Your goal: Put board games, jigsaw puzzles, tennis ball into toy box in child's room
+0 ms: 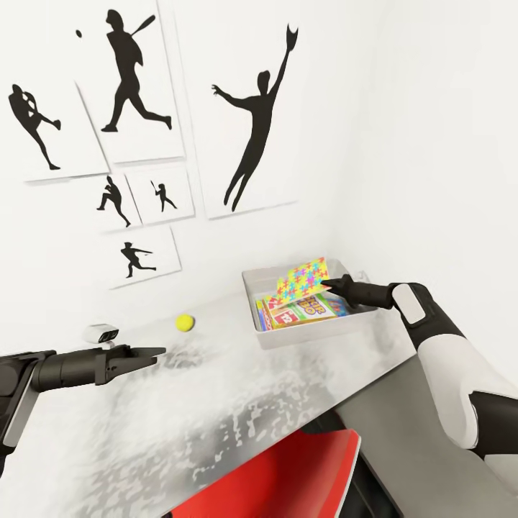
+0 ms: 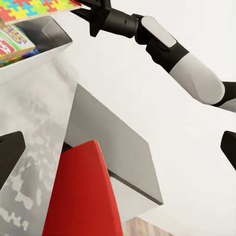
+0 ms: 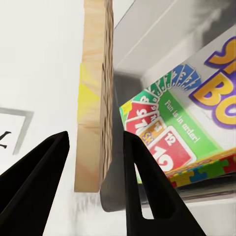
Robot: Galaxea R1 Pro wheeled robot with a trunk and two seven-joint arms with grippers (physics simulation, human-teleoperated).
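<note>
Right gripper (image 1: 332,285) jaws clamping tilted jigsaw puzzle (image 1: 301,279) over toy box (image 1: 267,334), SKIP-BO game (image 1: 306,309) inside, left gripper (image 1: 160,352) jaws apart, empty, tennis ball (image 1: 185,322) on table (image 1: 216,403).

Wall ahead of you: six white posters (image 1: 250,119) carrying black baseball-player silhouettes, hung tilted in a loose cluster. Red chair (image 1: 288,475) sits tucked at the near edge. Wood plank floor (image 2: 142,227) shows beneath it.

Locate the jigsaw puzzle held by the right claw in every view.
Head view: the jigsaw puzzle tilts over the toy box.
Left wrist view: it sits in the upper corner.
Right wrist view: its edge stands between the fingers.
Shared landmark: the SKIP-BO box.
</note>
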